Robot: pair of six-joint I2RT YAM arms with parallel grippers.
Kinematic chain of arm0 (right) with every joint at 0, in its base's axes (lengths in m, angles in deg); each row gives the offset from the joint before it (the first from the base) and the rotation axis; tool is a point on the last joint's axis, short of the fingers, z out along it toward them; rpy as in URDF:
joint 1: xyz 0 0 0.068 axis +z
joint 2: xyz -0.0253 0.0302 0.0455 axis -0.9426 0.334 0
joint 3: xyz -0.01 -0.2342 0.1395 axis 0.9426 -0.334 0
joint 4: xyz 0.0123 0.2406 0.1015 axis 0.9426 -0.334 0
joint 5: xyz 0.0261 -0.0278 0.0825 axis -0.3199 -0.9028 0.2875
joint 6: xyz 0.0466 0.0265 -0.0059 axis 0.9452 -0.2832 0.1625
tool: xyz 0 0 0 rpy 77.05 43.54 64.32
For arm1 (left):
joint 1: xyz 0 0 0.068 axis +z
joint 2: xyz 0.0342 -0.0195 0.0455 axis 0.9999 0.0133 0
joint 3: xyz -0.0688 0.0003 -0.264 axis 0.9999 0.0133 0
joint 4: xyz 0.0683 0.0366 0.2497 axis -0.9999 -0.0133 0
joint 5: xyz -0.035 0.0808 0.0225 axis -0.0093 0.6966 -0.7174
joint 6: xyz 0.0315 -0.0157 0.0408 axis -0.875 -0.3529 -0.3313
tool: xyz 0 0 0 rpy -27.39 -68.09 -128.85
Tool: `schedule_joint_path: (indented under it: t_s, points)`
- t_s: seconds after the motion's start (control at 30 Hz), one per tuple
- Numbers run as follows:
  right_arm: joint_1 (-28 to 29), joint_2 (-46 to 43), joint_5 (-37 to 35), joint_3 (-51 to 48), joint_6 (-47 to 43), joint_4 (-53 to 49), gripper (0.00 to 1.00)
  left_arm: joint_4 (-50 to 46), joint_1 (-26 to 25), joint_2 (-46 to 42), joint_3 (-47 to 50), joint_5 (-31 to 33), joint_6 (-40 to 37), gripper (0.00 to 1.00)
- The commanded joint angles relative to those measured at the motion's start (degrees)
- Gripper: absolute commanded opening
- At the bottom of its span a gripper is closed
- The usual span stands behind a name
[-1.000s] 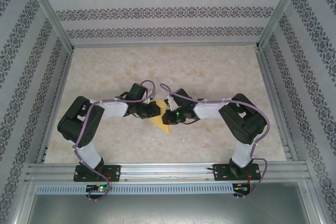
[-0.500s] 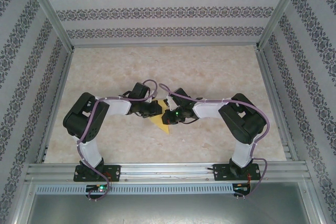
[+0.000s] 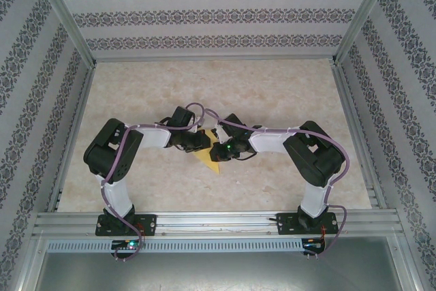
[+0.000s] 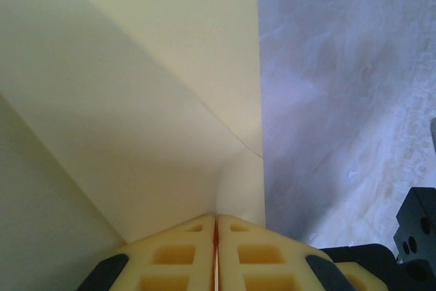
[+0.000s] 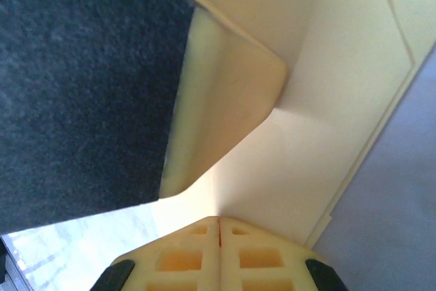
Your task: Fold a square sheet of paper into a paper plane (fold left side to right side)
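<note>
The square sheet of paper (image 3: 213, 161) is yellow, partly folded, and lies mid-table as a pointed wedge between both arms. My left gripper (image 3: 202, 142) meets it from the left and my right gripper (image 3: 219, 149) from the right, almost touching each other. In the left wrist view the left gripper (image 4: 216, 217) is shut on the paper (image 4: 136, 120), whose folded layers rise ahead with a diagonal crease. In the right wrist view the right gripper (image 5: 219, 219) is shut on the paper (image 5: 306, 141), and a cream finger of the left gripper (image 5: 218, 100) pinches the same sheet just ahead.
The marble-patterned table top (image 3: 272, 93) stretches behind and beside the arms. Patterned walls and aluminium rails (image 3: 204, 217) box it in. A black part of the right arm (image 4: 415, 230) sits at the lower right of the left wrist view.
The left arm's elbow has swung a little to the right and its gripper has edged toward the right gripper. Both grippers stay shut on the paper.
</note>
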Motion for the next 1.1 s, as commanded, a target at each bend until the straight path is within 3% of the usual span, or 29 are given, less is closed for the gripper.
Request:
schedule_joint_path:
  t_s: [0.0, 1.07]
  points:
    - [0.4, 5.6, -10.1, -4.2, -1.7, -15.3, 0.00, -1.1, 2.8, 2.3, -1.2, 5.1, -2.5, 0.09]
    - [1.4, 6.2, -8.9, -5.6, -0.6, -15.1, 0.00, -5.6, 12.9, 11.0, -13.6, 4.1, -7.6, 0.09]
